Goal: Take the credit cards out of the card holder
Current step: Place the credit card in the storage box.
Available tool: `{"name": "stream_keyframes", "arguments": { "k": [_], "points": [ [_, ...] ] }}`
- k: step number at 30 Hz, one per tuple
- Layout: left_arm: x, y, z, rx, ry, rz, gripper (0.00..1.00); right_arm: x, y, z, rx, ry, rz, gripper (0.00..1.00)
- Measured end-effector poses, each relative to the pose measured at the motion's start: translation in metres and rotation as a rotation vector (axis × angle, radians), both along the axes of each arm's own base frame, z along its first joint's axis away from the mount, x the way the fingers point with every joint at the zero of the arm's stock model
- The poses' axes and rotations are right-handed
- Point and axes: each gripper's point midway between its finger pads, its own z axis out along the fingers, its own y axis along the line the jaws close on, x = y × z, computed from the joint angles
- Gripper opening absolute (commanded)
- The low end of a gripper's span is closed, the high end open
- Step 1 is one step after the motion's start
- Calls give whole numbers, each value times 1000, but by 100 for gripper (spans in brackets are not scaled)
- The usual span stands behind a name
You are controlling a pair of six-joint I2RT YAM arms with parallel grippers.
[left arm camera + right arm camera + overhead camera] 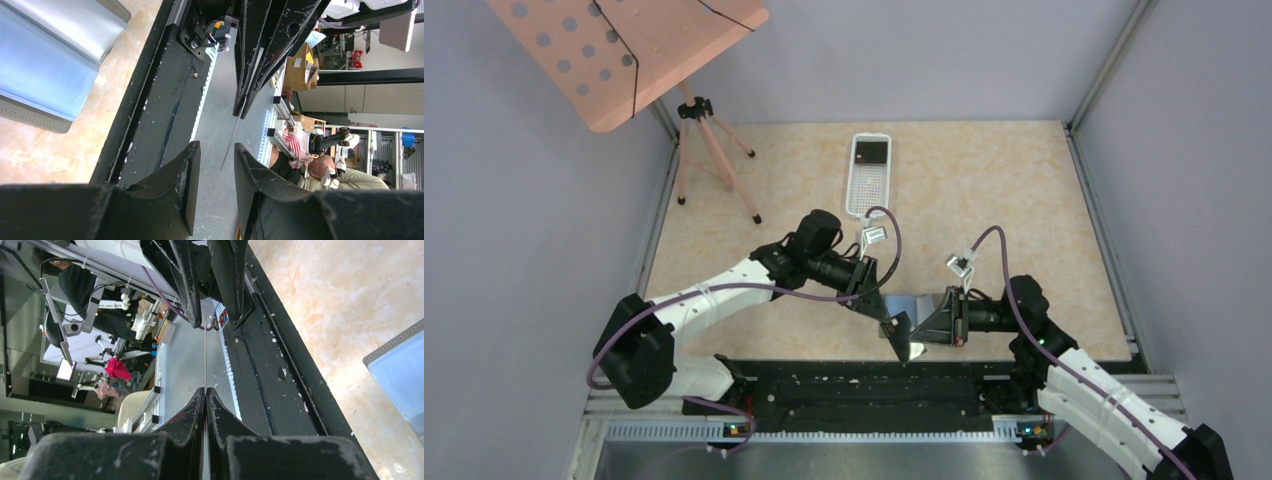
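The card holder lies open on the table between both grippers; its blue-grey pockets show in the left wrist view and the right wrist view. My right gripper is shut on a thin, mostly black card, seen edge-on and held above the black front rail. In the top view the card shows mostly black, with a whitish corner. My left gripper is open, its fingers on either side of the card's free end without touching it. The red card is not in view.
A white perforated basket with a dark item in its far end stands at the back centre. A pink perforated board on a tripod stands at the back left. The black rail runs along the near edge.
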Motion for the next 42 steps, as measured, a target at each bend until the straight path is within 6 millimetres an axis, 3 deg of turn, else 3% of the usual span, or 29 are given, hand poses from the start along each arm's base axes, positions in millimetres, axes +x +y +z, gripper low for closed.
{"name": "stream_keyframes", "arguments": {
  "k": [7,20,25,27,31,35,40,42],
  "points": [
    [-1,0,1,-4,4,-4,31,0,0,0,0,3,0,0],
    [-4,-1,5,-26,18,-28,1,5,3,-6,-17,28,-6,0],
    [-5,0,-2,-17,45,-34,0,5,3,-10,-26,45,4,1],
    [-5,1,-3,-17,49,-33,0,4,4,-10,-28,48,5,12],
    [-4,0,-2,-25,42,-34,0,11,4,-11,-34,46,-33,43],
    [2,-1,-3,-22,32,-7,0,22,4,-10,-57,52,-99,63],
    [29,2,1,-30,23,92,0,40,-3,16,-73,-13,-228,98],
    [45,5,1,-28,21,152,0,47,-9,29,-82,-49,-295,99]
  ]
}}
